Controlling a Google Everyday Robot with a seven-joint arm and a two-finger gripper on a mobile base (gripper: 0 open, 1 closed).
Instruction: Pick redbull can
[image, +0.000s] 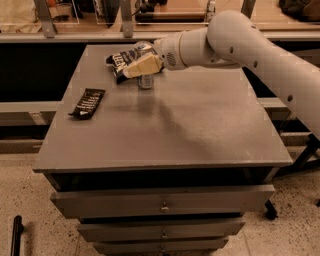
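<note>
The redbull can (145, 81) stands upright on the grey table (200, 130) near its far edge, left of the middle. Its silver top shows above my gripper and its base below it. My gripper (142, 65), cream-coloured at the end of the white arm (235, 35), reaches in from the right and lies across the front of the can's middle, hiding it. The can rests on the table top.
A dark blue snack bag with white letters (119, 61) lies just left of and behind the can, touching the gripper's area. A flat black wrapper (87, 102) lies further left and nearer. Drawers (162, 200) are below the table top. A shelf runs behind.
</note>
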